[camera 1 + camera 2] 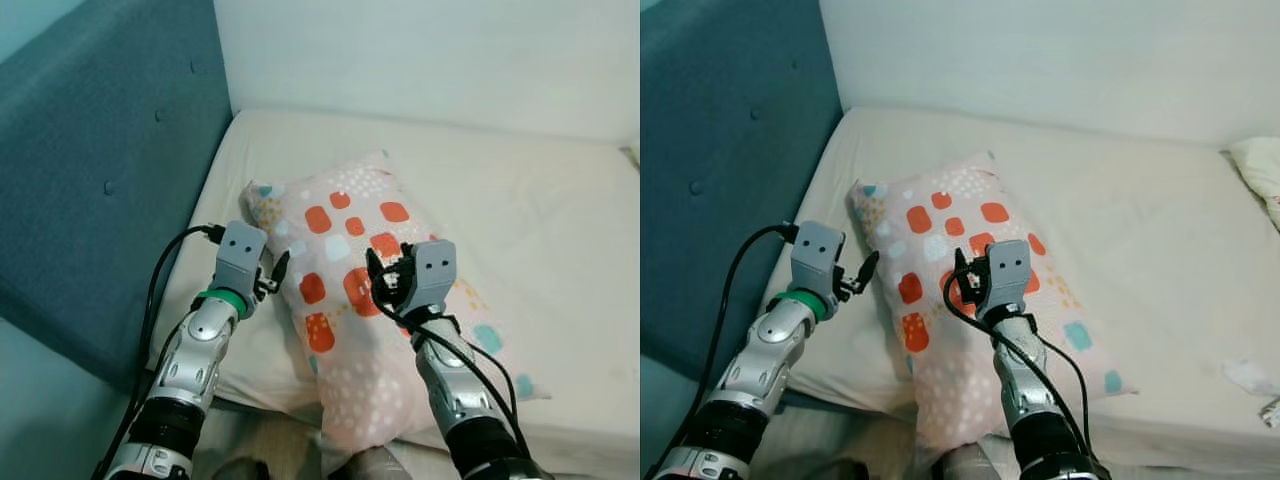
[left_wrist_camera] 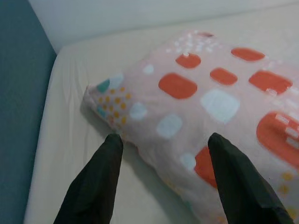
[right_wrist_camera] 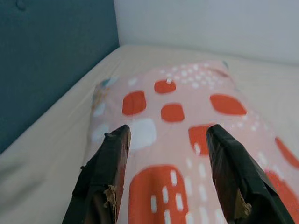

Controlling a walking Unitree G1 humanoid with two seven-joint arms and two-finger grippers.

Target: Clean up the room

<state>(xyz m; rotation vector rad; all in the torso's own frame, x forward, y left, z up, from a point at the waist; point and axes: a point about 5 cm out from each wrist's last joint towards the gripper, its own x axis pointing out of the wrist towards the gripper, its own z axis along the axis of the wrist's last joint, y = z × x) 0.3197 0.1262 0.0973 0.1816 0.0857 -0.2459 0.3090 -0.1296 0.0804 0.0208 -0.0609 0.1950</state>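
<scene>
A pink pillow [image 1: 345, 245] with orange, white and teal patches lies slantwise on the cream bed [image 1: 530, 210]; its near end hangs over the bed's front edge. My left gripper [image 1: 276, 277] is open at the pillow's left side, well above the sheet. In the left wrist view the left gripper [image 2: 165, 137] has its two fingers either side of the pillow's [image 2: 210, 93] edge, near its corner. My right gripper [image 1: 385, 282] is open just above the pillow's middle. In the right wrist view the right gripper [image 3: 167, 128] has the pillow's [image 3: 187, 105] top between its spread fingers.
A teal padded headboard [image 1: 90, 170] runs along the bed's left side, and a white wall [image 1: 420, 50] stands behind. A cream cushion or cloth [image 1: 1262, 165] shows at the right edge. Small white scraps [image 1: 1248, 375] lie on the sheet at the near right.
</scene>
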